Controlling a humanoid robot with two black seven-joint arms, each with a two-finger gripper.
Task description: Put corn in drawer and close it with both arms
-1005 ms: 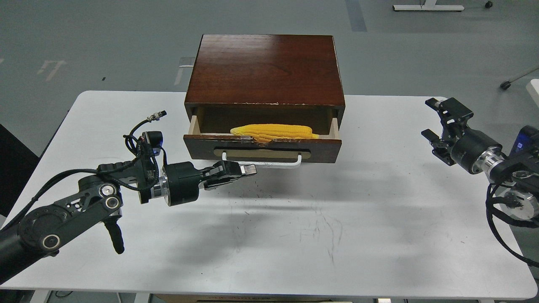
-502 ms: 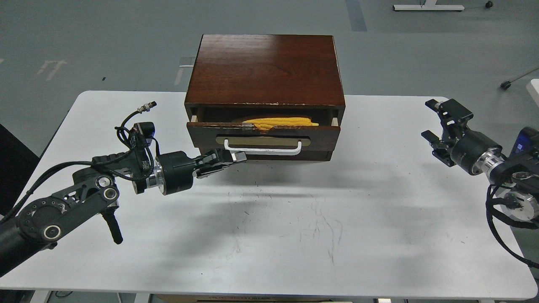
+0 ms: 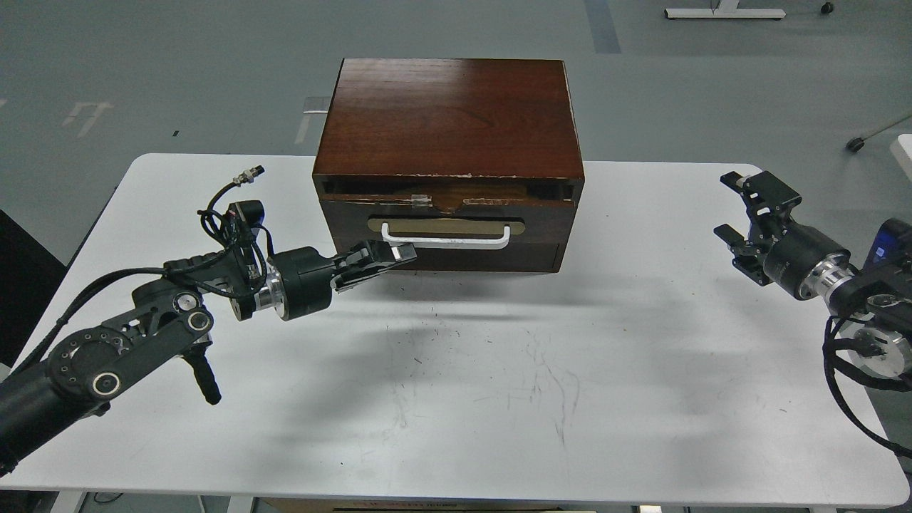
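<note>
The dark brown drawer [image 3: 447, 222] with its white bar handle [image 3: 447, 239] sits pushed into the wooden cabinet [image 3: 449, 117], its front almost flush, a thin dark gap along its chipped top edge. The corn is hidden inside. My left gripper [image 3: 395, 254] is shut, its tip against the drawer front just below the left end of the handle. My right gripper [image 3: 737, 206] is open and empty, well off to the right of the cabinet above the table.
The white table [image 3: 463, 370] carries the cabinet at its back middle. A plain dark panel [image 3: 499, 258] lies below the drawer. Grey floor lies beyond the table, with a white stand base [image 3: 723, 12] far back right.
The drawer slid in from half open to nearly closed, hiding the corn. My left gripper moved forward with the drawer front. The right arm barely moved.
</note>
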